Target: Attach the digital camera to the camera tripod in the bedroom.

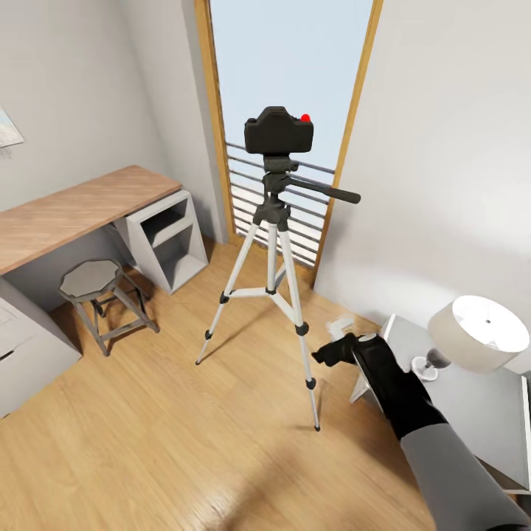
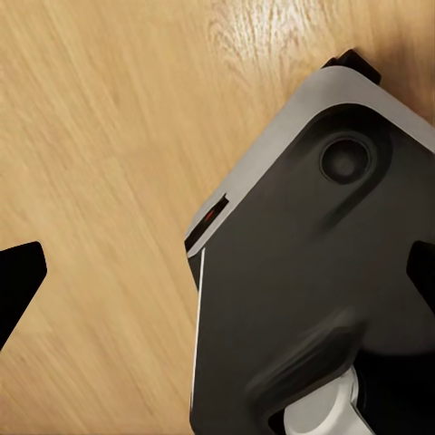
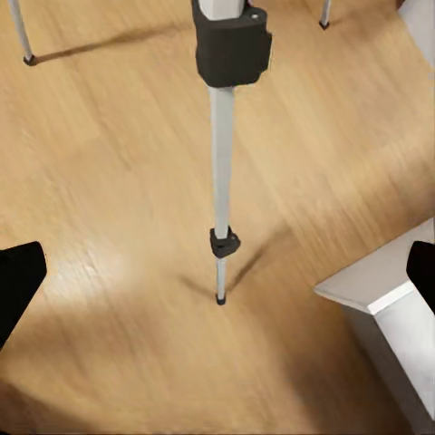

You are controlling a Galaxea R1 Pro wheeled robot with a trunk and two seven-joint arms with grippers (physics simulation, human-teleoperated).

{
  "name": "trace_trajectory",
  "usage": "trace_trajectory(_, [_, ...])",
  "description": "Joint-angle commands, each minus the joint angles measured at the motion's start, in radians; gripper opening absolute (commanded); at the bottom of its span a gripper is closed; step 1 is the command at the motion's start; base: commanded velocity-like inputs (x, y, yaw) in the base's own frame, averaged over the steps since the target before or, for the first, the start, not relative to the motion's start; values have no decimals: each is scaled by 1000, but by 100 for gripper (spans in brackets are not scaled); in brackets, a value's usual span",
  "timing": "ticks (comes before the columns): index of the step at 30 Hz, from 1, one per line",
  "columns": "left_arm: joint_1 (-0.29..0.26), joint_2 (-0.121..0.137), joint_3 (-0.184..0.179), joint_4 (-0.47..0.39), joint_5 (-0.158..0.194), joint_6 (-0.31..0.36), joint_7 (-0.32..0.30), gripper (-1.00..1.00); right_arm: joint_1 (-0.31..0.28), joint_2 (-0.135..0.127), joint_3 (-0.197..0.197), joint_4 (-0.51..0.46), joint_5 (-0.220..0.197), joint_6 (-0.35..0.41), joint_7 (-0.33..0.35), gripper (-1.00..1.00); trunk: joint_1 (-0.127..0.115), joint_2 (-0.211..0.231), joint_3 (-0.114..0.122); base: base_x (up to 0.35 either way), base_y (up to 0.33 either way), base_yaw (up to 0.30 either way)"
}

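Right hand (image 1: 324, 356) low beside camera tripod (image 1: 274, 280); stool (image 1: 96, 284) well apart.

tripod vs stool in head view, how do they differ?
Height: the camera tripod stands tall, while the stool is short and sits beside the desk.
Load: the tripod carries the digital camera on its head; the stool's octagonal seat is bare.
Legs: the tripod's are thin, silver and telescoping with black joints; the stool's are grey with cross braces.
Shared: both stand upright on the wood floor.
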Motion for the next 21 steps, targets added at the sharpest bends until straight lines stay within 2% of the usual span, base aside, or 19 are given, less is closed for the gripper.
trace_trajectory(1, [-1, 0, -8, 0, 7, 3, 3, 100, -1, -4, -3, 30, 9, 0, 8, 100, 0, -2, -1, 0, 0, 0])
trace_trajectory(6, [0, 0, -9, 0, 7, 3, 3, 100, 0, -14, -38, 222, 8, -42, 8, 100, 0, -2, -1, 0, 0, 0])
trace_trajectory(10, [-1, -1, -9, 0, 7, 3, 3, 100, 5, -20, -60, 419, 9, -118, 7, 100, 0, -2, -1, 0, 0, 0])
trace_trajectory(13, [-1, -2, -9, 1, 7, 3, 3, 100, 10, -37, -69, 632, 10, -228, 5, 100, 0, -2, -1, 0, 0, 0])
trace_trajectory(21, [1, -3, -10, 1, 7, 4, 3, 100, 12, -74, -74, 985, 10, -458, 0, 100, 0, -2, -1, 0, 0, 0])
